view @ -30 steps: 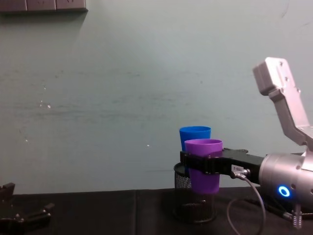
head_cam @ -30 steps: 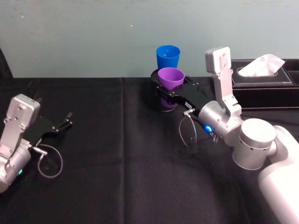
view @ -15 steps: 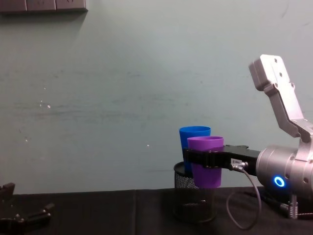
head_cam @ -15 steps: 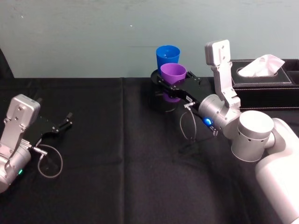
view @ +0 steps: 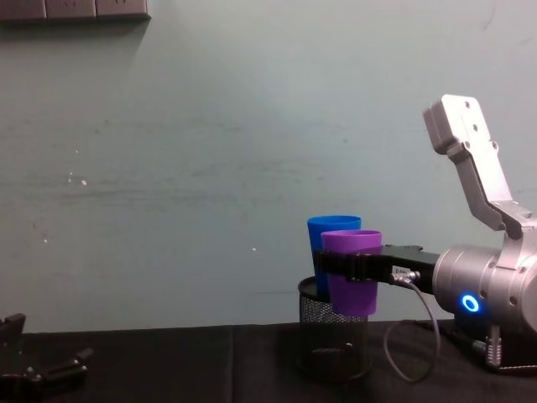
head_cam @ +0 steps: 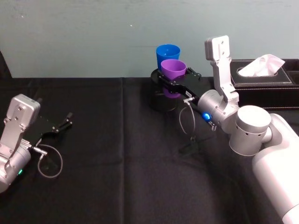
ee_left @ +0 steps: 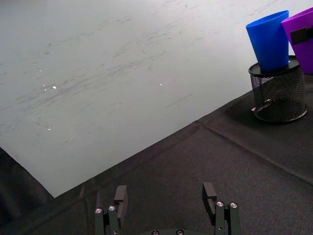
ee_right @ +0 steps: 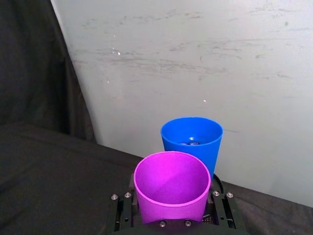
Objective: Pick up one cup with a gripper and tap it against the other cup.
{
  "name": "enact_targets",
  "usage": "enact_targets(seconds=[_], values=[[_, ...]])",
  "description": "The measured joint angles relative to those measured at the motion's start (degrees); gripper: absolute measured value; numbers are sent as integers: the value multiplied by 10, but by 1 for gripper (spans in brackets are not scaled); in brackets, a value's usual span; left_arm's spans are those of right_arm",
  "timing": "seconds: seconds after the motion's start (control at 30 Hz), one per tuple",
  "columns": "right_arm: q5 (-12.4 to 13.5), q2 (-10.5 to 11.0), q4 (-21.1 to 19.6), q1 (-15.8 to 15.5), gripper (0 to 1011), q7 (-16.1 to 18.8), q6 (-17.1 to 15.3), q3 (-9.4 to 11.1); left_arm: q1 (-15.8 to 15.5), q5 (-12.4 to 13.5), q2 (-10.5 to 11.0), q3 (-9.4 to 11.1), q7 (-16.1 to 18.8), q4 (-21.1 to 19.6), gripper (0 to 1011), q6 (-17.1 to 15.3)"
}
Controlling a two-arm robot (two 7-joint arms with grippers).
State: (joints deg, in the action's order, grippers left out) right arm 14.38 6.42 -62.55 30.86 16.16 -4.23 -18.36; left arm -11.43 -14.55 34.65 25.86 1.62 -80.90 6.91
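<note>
Purple cup (head_cam: 174,69), clamped in right gripper (head_cam: 174,78), was lifted and brought nearer blue cup (head_cam: 167,52), which stood on mesh holder (view: 334,357). Contact could not be told; tap judged imminent. Left gripper (head_cam: 67,120) was parked, spread empty, above table (head_cam: 117,140).

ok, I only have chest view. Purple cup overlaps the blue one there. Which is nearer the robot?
Observer: Head view: the purple cup, held in the right gripper, is nearer the robot, and the blue cup is behind it.
Operator: Blue free on the table?
Observer: No. Left wrist view shows it standing on top of the black mesh holder, with the purple cup outside that holder.
Operator: Left arm?
Observer: The left gripper is parked low at the far left. Its wrist view shows the jaws open with nothing between them.
</note>
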Motion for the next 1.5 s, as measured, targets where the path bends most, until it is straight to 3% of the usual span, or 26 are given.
enact_targets(seconds=[1.5], values=[[-2,1,-2,-1,734,1,3,0,0,0,0,0,0,0,1000,0]])
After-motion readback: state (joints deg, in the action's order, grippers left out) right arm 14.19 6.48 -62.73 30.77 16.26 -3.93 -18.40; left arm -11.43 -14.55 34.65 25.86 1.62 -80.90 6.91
